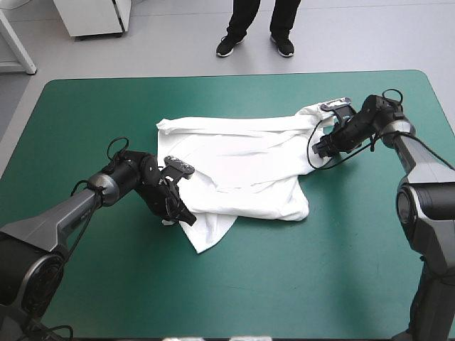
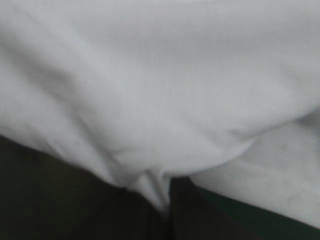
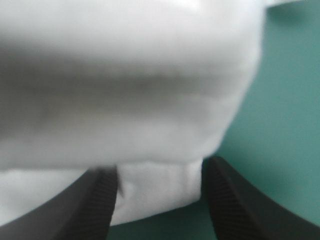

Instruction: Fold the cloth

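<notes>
The white T-shirt [image 1: 238,167] lies partly folded in the middle of the table, with one corner trailing toward the near edge. My left gripper [image 1: 178,209] is at the shirt's near-left edge. In the left wrist view its black fingers [image 2: 195,215] are all but shut, pinching a fold of the T-shirt [image 2: 150,90]. My right gripper [image 1: 325,148] is low at the shirt's far-right corner. In the right wrist view the right gripper [image 3: 160,169] is open, its fingers [image 3: 95,205] standing apart, with a hem of the T-shirt [image 3: 125,90] lying between them over the teal-green cover [image 3: 285,100].
The teal-green cover [image 1: 298,284] stretches wide around the shirt on every side, widest toward the near edge. The table's rounded far edge [image 1: 234,74] runs well beyond the shirt.
</notes>
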Robot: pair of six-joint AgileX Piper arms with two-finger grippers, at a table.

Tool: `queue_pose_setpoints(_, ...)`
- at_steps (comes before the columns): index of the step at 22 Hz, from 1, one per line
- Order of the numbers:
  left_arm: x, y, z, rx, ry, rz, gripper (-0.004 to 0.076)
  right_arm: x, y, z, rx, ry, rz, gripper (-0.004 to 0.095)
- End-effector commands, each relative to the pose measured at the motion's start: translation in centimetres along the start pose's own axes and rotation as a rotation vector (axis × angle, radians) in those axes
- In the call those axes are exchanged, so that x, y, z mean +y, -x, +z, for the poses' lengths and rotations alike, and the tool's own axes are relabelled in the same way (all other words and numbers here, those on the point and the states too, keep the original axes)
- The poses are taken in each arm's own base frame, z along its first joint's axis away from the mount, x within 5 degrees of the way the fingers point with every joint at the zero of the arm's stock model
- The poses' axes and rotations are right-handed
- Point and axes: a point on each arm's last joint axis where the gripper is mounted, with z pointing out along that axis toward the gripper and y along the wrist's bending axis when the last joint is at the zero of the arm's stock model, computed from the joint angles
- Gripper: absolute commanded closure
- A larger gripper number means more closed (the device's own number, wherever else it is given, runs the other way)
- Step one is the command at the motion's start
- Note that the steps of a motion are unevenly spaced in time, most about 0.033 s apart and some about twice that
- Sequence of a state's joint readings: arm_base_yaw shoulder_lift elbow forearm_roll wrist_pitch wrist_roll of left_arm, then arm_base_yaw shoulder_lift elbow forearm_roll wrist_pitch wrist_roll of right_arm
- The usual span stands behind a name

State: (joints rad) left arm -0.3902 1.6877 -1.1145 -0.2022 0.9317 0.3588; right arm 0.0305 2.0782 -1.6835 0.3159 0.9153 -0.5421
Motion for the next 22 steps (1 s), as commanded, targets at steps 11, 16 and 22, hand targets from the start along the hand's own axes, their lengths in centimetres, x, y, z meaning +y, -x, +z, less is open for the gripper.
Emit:
queue_pose_setpoints(11,-3.1,-2.9,-12.9,-0.094,0.015,0.129,0.0733,1.9,2.0,-8.8,-0.102,-0.010,0.069,0.0921)
queue_pose_setpoints(16,-4.5,-7.4,-21.7,-0.371,0.217,0.115,0.0733,0.8,1.9,-19.0,-0.279,-0.077,0.153,0.0921)
queue_pose_setpoints(22,-6.2,-11.0,-30.3,-0.680,0.349,0.104,0.0733,6.1,-1.1,-33.5,-0.674,-0.187,0.072,0.0921)
